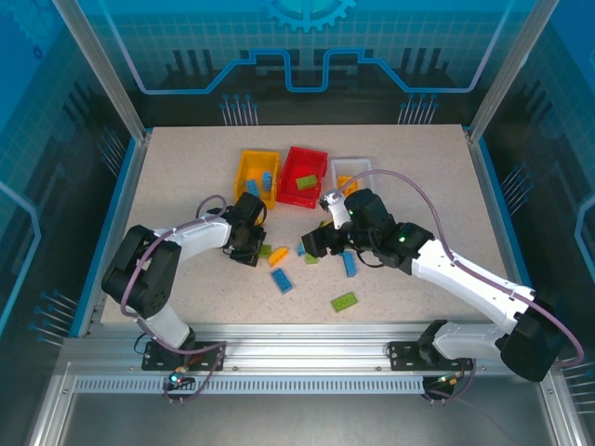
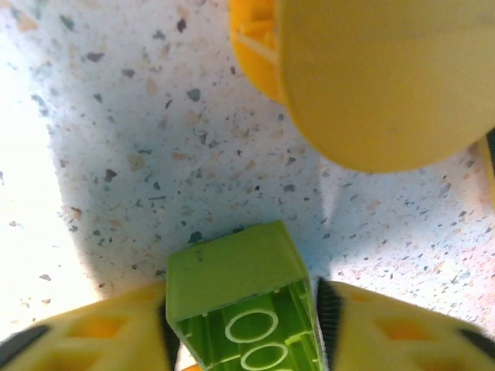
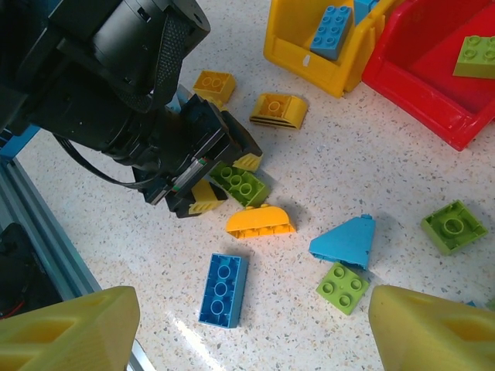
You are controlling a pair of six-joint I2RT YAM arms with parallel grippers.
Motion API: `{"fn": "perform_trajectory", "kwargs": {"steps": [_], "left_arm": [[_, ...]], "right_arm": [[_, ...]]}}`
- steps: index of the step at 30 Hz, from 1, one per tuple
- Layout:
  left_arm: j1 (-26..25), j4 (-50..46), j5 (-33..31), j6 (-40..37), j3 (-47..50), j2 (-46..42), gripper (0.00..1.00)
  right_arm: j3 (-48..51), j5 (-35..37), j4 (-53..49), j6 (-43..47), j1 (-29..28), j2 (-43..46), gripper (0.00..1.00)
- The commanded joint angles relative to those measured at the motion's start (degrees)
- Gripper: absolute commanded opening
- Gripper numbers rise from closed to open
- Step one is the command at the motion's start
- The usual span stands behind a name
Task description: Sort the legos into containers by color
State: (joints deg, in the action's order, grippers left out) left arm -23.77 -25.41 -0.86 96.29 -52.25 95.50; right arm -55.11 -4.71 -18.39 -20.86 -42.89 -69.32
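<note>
My left gripper (image 2: 244, 340) is closing on a green lego (image 2: 232, 270) that lies on the table; its pads are at the brick's two sides. The right wrist view shows the same green lego (image 3: 241, 184) between the left gripper's fingertips (image 3: 203, 197). My right gripper (image 3: 247, 313) hangs open above loose legos: a blue brick (image 3: 223, 290), an orange curved one (image 3: 261, 221), a blue wedge (image 3: 346, 241) and a small green one (image 3: 343, 287). From above, the left gripper (image 1: 251, 245) and right gripper (image 1: 314, 243) face each other below the yellow bin (image 1: 244, 181), red bin (image 1: 299, 165) and white bin (image 1: 351, 163).
The yellow bin (image 3: 305, 56) holds a blue brick (image 3: 331, 23); the red bin (image 3: 418, 97) holds a green one (image 3: 473, 56). Two orange legos (image 3: 214, 83) (image 3: 278, 110) lie near the left arm. A green lego (image 1: 344, 301) lies toward the front edge. A blurred yellow piece (image 2: 371, 77) sits close ahead.
</note>
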Motion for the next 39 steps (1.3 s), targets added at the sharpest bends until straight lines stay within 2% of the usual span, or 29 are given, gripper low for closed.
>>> {"fn": "perform_trajectory", "kwargs": {"steps": [1, 3, 5, 9, 13, 18, 24, 28, 32, 35, 39], "left_arm": [[0.3, 3.2, -0.3, 0.5, 0.5, 0.8, 0.38], [0.3, 3.7, -2.0, -0.2, 1.5, -1.6, 0.28], [0.3, 3.6, -4.7, -3.3, 1.1, -5.0, 0.25], [0.2, 1.3, -7.5, -20.0, -7.9, -6.2, 0.25], [-0.1, -0.7, -6.1, -35.3, -19.3, -1.3, 0.23], [-1.0, -1.2, -4.8, -51.9, -32.8, 8.0, 0.22], [-3.3, -5.8, -10.3, -68.0, -48.7, 20.1, 0.22], [-3.6, -10.4, -13.9, -73.2, -56.6, 28.0, 0.23], [-4.3, -12.1, -15.1, -75.3, -59.8, 31.9, 0.27], [-5.2, -12.6, -15.5, -75.7, -60.0, 32.2, 0.39], [-6.4, -13.6, -16.1, -75.6, -59.9, 30.2, 0.49]], "right_arm": [[0.9, 1.0, 1.1, -0.7, -0.9, 1.0, 0.78], [1.2, 1.3, 1.2, -0.6, -0.8, 1.6, 0.78], [1.8, 2.2, 1.5, -0.9, -0.9, 2.7, 0.78], [4.2, 4.6, 5.0, -3.2, 0.1, 6.3, 0.78], [6.9, 4.8, 10.0, -6.2, 2.6, 8.9, 0.79], [5.1, 4.3, 10.6, -7.1, 5.2, 8.0, 0.79], [2.6, 4.4, 9.5, -7.6, 7.3, 6.1, 0.79], [2.7, 4.2, 9.9, -8.1, 7.6, 5.9, 0.79], [3.0, 4.0, 9.7, -8.3, 7.7, 5.9, 0.79], [3.0, 4.1, 9.4, -8.3, 7.8, 5.8, 0.80], [2.9, 4.1, 9.2, -8.3, 7.9, 5.6, 0.80]]}}
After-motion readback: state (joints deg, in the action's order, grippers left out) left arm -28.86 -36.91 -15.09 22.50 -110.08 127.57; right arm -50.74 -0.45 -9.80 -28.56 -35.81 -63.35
